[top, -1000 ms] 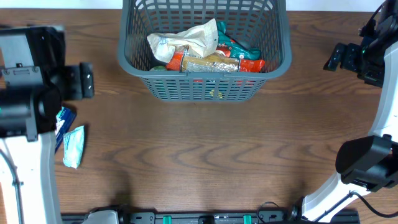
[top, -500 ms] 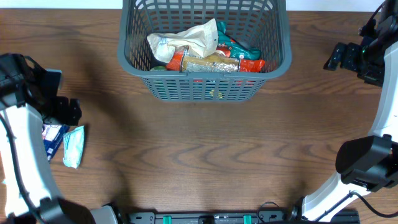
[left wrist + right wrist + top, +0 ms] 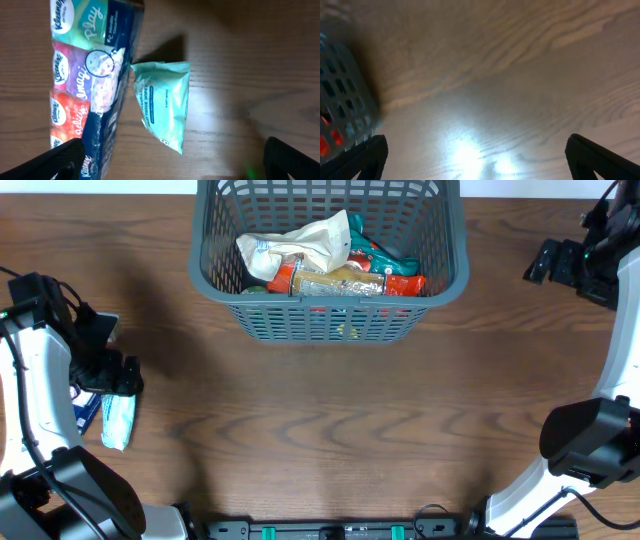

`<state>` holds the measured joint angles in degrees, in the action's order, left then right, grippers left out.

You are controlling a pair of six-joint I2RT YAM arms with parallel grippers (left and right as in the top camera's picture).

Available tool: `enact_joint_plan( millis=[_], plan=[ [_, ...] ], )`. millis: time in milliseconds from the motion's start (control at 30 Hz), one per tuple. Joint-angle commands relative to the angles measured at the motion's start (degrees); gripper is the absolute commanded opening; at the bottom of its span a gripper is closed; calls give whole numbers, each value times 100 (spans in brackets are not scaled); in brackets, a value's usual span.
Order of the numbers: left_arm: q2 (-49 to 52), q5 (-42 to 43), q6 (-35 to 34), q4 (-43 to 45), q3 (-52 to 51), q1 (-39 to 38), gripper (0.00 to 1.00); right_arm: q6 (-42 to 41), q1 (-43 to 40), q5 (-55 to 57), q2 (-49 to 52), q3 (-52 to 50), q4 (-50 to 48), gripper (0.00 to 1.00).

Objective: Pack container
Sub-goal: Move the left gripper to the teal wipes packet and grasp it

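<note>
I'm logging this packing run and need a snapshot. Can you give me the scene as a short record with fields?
container: grey basket, top centre of the overhead view, holding several packets
unpacked: teal tissue packet beside Kleenex multipack, at the table's left side
left gripper: open, above those two items, holding nothing
right gripper: open, over bare table to the right of the container, holding nothing

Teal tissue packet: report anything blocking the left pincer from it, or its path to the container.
Nothing visible does. The left pincer hangs open above the teal packet; the Kleenex multipack lies beside it. Only bare table runs to the container.
</note>
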<state>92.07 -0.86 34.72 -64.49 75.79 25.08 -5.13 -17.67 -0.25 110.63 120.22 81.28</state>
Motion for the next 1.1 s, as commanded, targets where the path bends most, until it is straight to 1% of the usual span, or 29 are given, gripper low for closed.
enact_joint_plan(
  millis=[0, 200, 300, 433, 1033, 1067],
  plan=[
    [-46, -114, -127, -63, -256, 37, 99, 90, -31, 48, -76, -9, -114, 99],
    [-46, -26, -372, 168, -850, 175, 99, 92, -31, 48, -76, -9, -166, 99],
    [-46, 162, -402, 407, -1078, 260, 99, 92, -31, 48, -76, -9, -170, 99],
    [-46, 173, -413, 726, -1381, 345, 99, 90, -31, 48, -76, -9, -168, 99],
    [-33, 203, -426, 3042, -2712, 625, 99, 44, -31, 44, -76, -9, -31, 99],
    [-28, 236, -442, 3161, -2774, 625, 97, 39, -31, 46, -76, -9, -22, 99]
  ],
)
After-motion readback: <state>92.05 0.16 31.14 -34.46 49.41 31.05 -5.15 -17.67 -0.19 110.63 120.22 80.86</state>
